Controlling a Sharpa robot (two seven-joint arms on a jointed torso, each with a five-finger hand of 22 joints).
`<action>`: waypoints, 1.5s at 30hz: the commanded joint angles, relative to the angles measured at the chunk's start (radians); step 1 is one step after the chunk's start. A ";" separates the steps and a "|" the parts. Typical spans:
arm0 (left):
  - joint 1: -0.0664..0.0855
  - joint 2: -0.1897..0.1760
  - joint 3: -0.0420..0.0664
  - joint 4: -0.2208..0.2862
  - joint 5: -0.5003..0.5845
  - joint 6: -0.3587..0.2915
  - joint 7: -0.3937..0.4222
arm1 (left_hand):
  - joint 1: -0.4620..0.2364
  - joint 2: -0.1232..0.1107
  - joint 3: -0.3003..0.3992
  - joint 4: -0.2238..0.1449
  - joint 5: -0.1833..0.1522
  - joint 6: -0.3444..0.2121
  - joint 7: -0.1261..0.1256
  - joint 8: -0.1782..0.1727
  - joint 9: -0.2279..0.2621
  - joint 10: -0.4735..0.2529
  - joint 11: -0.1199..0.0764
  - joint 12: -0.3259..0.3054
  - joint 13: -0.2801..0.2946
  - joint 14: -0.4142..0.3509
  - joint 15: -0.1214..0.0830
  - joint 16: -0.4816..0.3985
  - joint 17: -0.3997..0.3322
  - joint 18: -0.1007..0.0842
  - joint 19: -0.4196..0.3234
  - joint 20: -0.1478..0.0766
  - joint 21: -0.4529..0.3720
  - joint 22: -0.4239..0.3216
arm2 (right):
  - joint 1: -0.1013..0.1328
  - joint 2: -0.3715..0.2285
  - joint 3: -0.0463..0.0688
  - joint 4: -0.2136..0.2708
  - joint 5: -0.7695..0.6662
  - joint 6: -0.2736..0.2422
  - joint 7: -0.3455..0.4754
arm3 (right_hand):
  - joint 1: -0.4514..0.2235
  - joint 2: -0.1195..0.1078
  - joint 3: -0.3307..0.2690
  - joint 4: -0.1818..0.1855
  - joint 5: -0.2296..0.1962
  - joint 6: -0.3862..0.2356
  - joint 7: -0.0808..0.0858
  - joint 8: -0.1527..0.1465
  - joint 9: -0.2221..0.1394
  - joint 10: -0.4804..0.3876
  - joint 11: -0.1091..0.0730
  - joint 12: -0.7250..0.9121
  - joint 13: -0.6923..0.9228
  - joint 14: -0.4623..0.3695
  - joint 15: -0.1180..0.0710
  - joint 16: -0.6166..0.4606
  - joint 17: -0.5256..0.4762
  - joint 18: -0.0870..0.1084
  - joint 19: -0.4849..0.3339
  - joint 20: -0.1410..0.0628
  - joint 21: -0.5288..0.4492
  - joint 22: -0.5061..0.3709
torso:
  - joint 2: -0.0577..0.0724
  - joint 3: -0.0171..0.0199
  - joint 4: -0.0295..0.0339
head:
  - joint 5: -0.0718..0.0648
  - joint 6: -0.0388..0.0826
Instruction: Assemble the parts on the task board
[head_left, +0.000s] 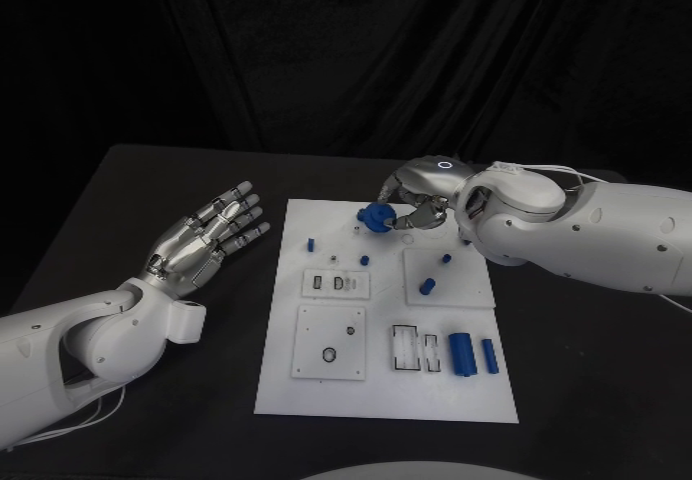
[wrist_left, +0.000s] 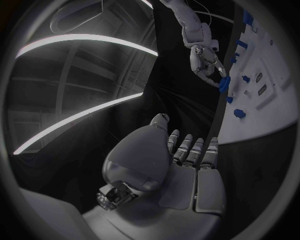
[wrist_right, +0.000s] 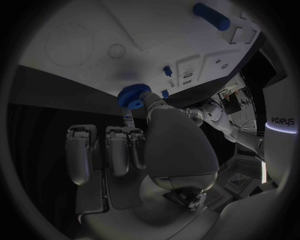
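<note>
The fingers (head_left: 421, 214) of the right hand (head_left: 415, 198) pinch a blue gear (head_left: 378, 217) above the far edge of the white board (head_left: 387, 395). The left hand (head_left: 205, 238) hovers beside the board, fingers spread, holding nothing, above the table (head_left: 144, 200).

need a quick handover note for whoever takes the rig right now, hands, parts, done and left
Right hand: holds a blue gear in its fingers over the far edge of the task board.
Left hand: open, fingers spread, over the table left of the board, holding nothing.
Parts: two blue cylinders lie near the board's near right; small blue pegs stand further back.
Done: gear picked up.
Left: seat the gear, then the parts still lying on the board; I cannot tell which spot the gear belongs in.
</note>
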 joint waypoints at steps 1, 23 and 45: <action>0.000 0.003 0.001 -0.001 -0.002 0.018 0.035 | 0.000 -0.002 0.001 -0.003 0.003 -0.001 0.003 0.003 0.001 0.001 0.007 0.004 0.001 0.003 0.007 0.006 0.001 -0.017 0.005 0.004 0.001 0.001 | -0.006 0.015 0.001 -0.009 -0.005 0.013 0.011 | -0.008 0.006 -0.001 0.006 -0.007 0.052 -0.046 0.122 0.271 0.106 0.002 0.003 0.263 0.105 -0.005 0.003 0.263 -0.008 0.086 -0.007 0.000 0.250 | 0.001 0.0022 0.0020 | -0.001 -0.001; -0.001 0.014 0.001 -0.011 -0.002 0.020 0.031 | 0.000 0.000 0.002 -0.004 0.004 -0.001 0.003 0.003 0.001 0.001 0.009 0.005 0.001 0.002 0.008 0.006 0.001 -0.019 0.005 0.004 0.001 0.001 | -0.045 0.119 0.001 -0.085 -0.005 0.036 0.032 | -0.007 0.003 0.013 0.006 -0.036 0.012 -0.030 0.069 0.257 0.106 0.015 0.003 0.263 0.105 0.007 0.003 0.263 -0.001 0.067 0.005 -0.021 0.239 | 0.000 0.0017 -0.0011 | 0.002 -0.010; -0.002 0.015 0.001 -0.015 -0.002 0.024 0.029 | -0.001 0.001 0.004 -0.004 0.004 -0.002 0.003 0.003 0.001 0.002 0.010 0.005 0.001 0.002 0.009 0.006 0.001 -0.020 0.005 0.004 0.001 0.001 | -0.047 0.118 0.001 -0.093 -0.005 0.047 0.014 | -0.003 -0.016 0.060 -0.001 -0.051 -0.172 -0.010 -0.128 0.125 0.106 0.034 0.003 0.263 0.105 0.026 0.003 0.263 0.022 0.006 0.025 -0.100 0.206 | 0.000 0.0018 -0.0027 | 0.005 -0.009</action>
